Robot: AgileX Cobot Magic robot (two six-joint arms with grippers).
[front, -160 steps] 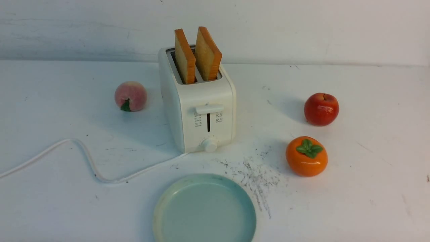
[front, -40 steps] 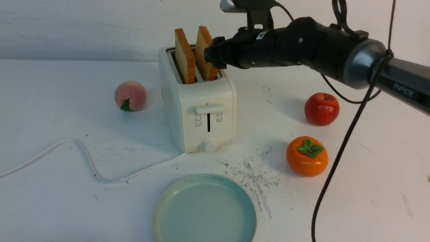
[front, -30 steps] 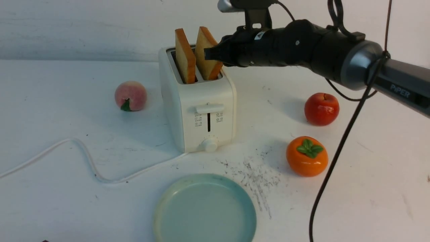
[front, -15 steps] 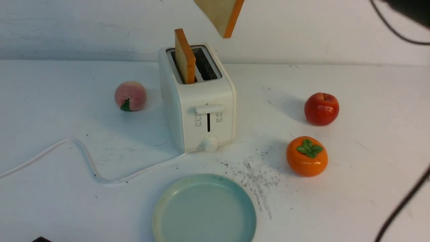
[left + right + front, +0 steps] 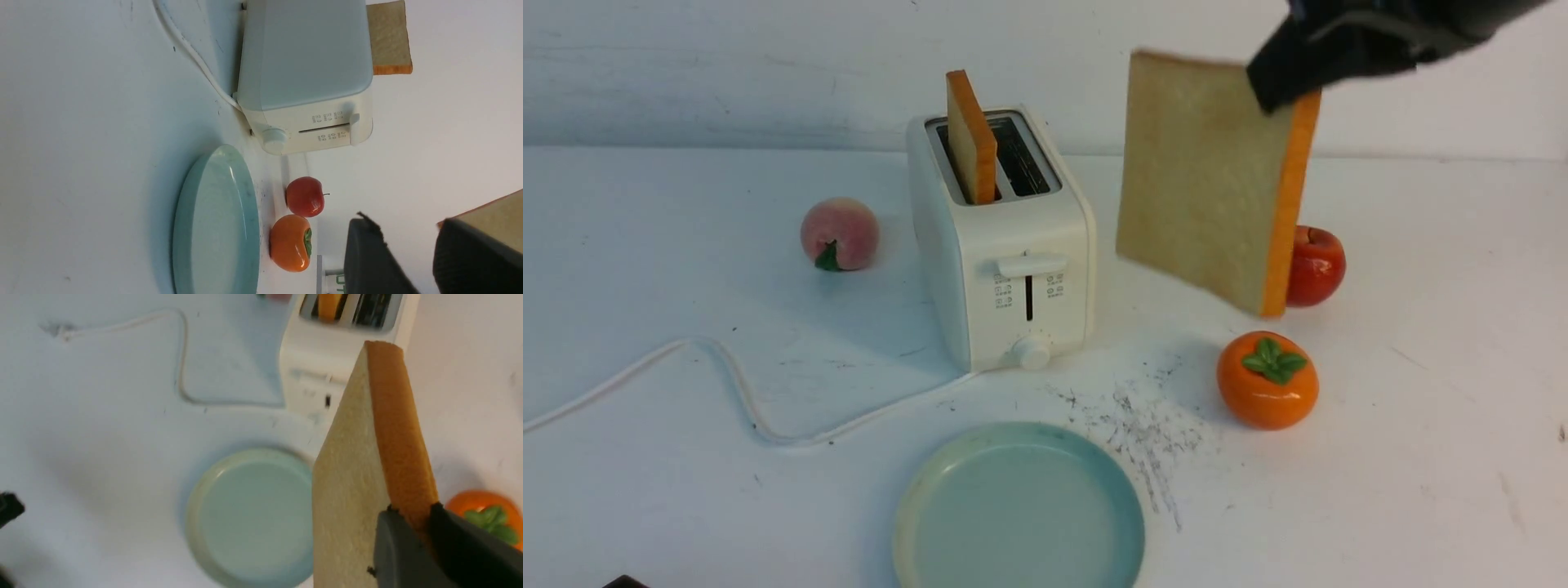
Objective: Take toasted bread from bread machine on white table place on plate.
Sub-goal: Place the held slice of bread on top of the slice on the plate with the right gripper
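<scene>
At the near left edge of the white table (image 5: 645, 245) only a dark corner of the left gripper (image 5: 402, 228) shows in the front view. Its wrist view shows the jaws part open with nothing between them. The white cord (image 5: 743, 396) loops across the table to the bread machine (image 5: 1013, 269), and a peach (image 5: 840, 233) sits just left of it.

The second slice (image 5: 970, 139) stands upright in the machine's left slot, and the right slot is empty. The plate (image 5: 947, 523) lies bare on the near side of the machine, close to the front edge.

Right of the machine, the held slice (image 5: 1205, 180) hangs in the air, one broad face towards the camera and one orange crust edge running down its right side. The right gripper (image 5: 1278, 77) is clamped on its upper right corner, a finger on each face.

The slice hangs on edge, clear of the table, and partly hides the apple (image 5: 1319, 265). The persimmon (image 5: 1267, 380) sits below it, on the near side.

The plate lies to the left of the jaws, nearer and lower. The right arm carries the bread, so I judge the move is its own. The slice has to travel left and towards the near edge, then tip from hanging to flat so a broad face meets the plate.
</scene>
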